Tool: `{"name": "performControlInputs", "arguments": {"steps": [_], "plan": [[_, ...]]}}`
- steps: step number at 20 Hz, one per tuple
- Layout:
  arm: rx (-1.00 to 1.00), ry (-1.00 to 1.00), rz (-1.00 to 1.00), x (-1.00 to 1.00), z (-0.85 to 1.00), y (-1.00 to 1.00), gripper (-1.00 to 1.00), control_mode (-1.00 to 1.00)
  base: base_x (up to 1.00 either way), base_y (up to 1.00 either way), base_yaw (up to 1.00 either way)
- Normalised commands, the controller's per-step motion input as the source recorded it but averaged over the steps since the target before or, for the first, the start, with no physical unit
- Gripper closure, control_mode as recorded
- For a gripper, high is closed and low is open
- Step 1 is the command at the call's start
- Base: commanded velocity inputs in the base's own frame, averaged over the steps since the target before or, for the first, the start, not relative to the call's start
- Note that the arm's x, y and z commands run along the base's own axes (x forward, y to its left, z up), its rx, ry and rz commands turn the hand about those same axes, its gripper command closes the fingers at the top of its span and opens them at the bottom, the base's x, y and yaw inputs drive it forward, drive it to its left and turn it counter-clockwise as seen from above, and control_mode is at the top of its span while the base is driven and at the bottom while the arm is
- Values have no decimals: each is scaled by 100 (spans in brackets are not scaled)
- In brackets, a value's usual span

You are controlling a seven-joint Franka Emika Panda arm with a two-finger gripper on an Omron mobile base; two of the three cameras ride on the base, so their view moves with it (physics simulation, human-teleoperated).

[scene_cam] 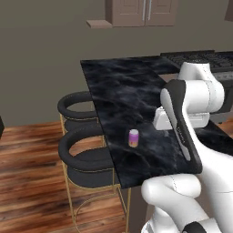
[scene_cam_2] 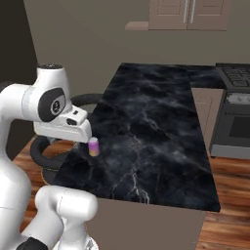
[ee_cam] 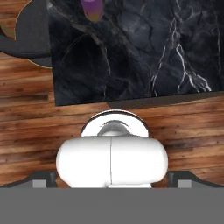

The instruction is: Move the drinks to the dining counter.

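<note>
A pink-purple can with a yellow band stands upright on the dining counter, near its left edge and towards the near end. In the hand view the can is cut off by the top edge, and the black veined slab spreads below it. My gripper is open, its dark fingertips wide apart with nothing between them. The hand hovers high, short of the counter's near edge and well away from the can.
Two round black stools on gold frames stand along the counter's left side over a wooden floor. A stove sits beyond the counter at the right. Wall cabinets hang on the far wall.
</note>
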Motion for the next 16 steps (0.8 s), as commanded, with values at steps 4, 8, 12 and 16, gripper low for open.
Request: {"name": "performControlInputs", "arguments": {"steps": [4, 8, 12, 16], "plan": [[-1, -4, 12, 0, 0, 3, -100, -100, 0, 0, 0], [-1, 0, 13, 0, 2, 14, -100, -100, 0, 0, 0], [0, 0, 10, 0, 1, 12, -100, -100, 0, 0, 0], [0, 0, 4, 0, 0, 5, -100, -100, 0, 0, 0]]}}
